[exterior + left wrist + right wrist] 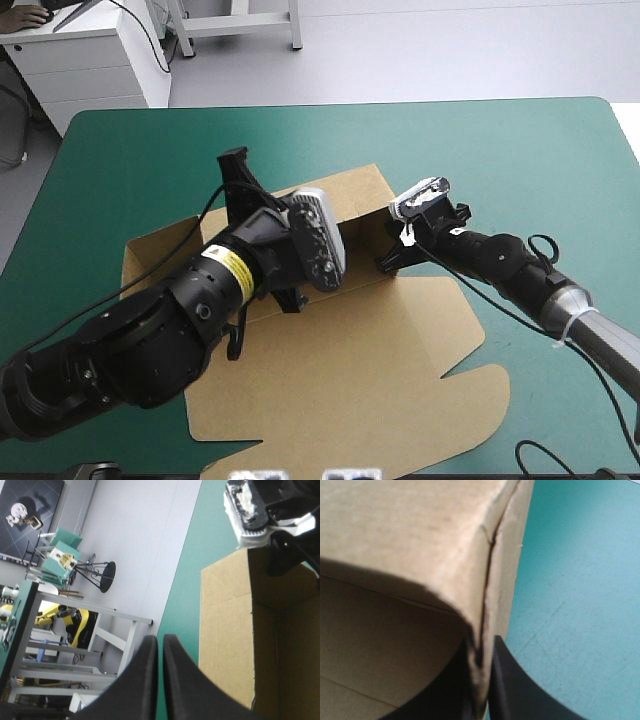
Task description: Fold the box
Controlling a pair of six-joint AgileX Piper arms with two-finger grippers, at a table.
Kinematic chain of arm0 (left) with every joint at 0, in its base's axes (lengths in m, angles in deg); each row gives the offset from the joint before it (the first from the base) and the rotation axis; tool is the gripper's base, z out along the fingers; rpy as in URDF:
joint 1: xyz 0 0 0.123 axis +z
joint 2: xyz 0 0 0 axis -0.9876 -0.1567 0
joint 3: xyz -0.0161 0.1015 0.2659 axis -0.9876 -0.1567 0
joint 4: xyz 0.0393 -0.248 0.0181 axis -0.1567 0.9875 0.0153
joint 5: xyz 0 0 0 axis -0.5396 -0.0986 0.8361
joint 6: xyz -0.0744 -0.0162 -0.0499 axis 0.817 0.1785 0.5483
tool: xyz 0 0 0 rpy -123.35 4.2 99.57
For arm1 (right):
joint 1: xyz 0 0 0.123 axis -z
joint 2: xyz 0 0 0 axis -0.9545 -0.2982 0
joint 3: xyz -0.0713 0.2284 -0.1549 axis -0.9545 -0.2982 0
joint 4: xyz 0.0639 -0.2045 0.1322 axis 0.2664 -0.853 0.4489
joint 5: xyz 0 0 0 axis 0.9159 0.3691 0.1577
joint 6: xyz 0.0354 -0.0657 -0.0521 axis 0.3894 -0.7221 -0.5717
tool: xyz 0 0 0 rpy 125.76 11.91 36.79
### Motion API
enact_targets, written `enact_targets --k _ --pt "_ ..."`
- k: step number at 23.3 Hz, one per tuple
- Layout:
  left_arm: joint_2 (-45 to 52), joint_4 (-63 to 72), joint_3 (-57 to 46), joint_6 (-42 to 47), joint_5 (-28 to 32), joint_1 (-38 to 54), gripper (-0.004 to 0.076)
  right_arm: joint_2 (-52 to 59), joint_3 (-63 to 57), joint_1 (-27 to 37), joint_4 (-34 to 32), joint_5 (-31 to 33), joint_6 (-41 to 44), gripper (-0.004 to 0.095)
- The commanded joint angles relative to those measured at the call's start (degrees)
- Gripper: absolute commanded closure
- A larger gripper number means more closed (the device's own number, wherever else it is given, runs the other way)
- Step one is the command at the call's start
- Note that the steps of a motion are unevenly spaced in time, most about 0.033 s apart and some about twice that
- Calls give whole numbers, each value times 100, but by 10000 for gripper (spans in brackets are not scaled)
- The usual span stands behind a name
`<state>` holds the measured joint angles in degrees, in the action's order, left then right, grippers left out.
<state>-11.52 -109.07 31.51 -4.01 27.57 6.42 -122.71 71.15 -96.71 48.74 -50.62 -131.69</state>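
The brown box (340, 370) lies mid-table with its wide lid flat toward the near edge. Its far part has walls raised into a low tray (350, 200). My right gripper (392, 262) is shut on the tray's right side wall near a corner. In the right wrist view the wall (410, 540) stands between the two black fingers (515, 685). My left gripper (236, 158) hangs above the tray's left part, shut on nothing. In the left wrist view its fingers (145, 680) form a pointed arch, with the box (225, 630) beside them.
Teal-green cover (520, 150) shows all round the box, widest on the far side and to the right. The left arm's thick black body (170, 330) lies over the box's left flap.
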Motion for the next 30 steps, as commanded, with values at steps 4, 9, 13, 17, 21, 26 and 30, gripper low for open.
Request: enact_targets --k 4,9,13,17,21,26,30 --pt "163 1617 505 -317 167 2215 706 245 134 0 20 -166 -64 927" --pt "163 3688 505 -957 308 4605 706 245 134 0 20 -123 -64 927" --pt "163 4772 505 -1128 204 6129 706 245 134 0 20 -123 -64 927" --pt "163 5307 289 -1269 87 7154 706 245 134 0 6 -123 -64 927" --pt "163 5584 -135 -1399 170 7397 709 281 134 10 -5 -123 -64 927" --pt "175 5613 -480 -1399 512 7397 709 559 134 34 -549 -126 211 927" --pt "175 5642 -518 -1387 626 7397 709 950 134 324 -1548 84 1147 927"
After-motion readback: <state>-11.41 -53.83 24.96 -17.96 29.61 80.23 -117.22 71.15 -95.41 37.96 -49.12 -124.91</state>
